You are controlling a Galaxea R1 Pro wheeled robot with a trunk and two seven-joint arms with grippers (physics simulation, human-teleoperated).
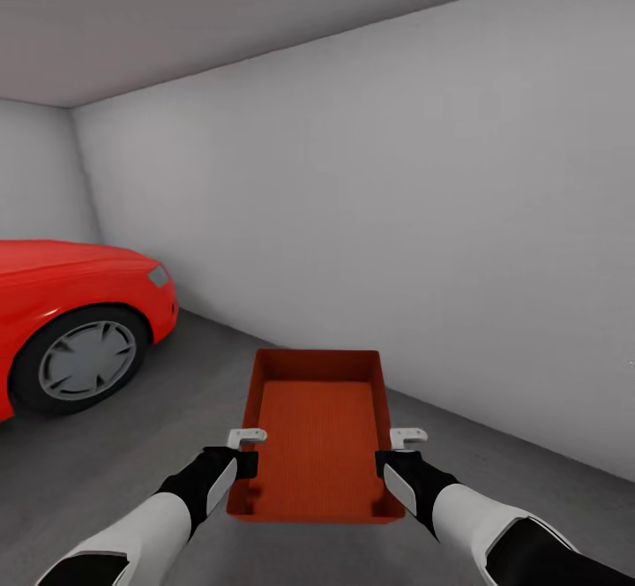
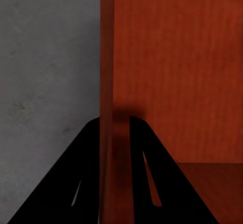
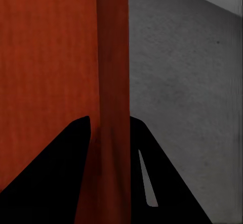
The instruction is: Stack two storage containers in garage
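**Cut off and concealed**

The red car (image 1: pixel 79 321) runs off the picture's edge beyond the left claw (image 1: pixel 248 450), only its front end visible; the storage container (image 1: pixel 317 431) hides the floor (image 1: pixel 176 392) beneath it; both forearms leave the frame.

Glossy red car (image 1: pixel 75 290), front end only, at far left, cut off by the frame edge. Its front wheel (image 1: pixel 85 359) has a black tyre and grey multi-spoke rim; a small grey headlight (image 1: pixel 159 276) sits at the nose. Plain white wall (image 1: pixel 397 215) runs from far left to near right behind it; grey ceiling (image 1: pixel 220 12) above.
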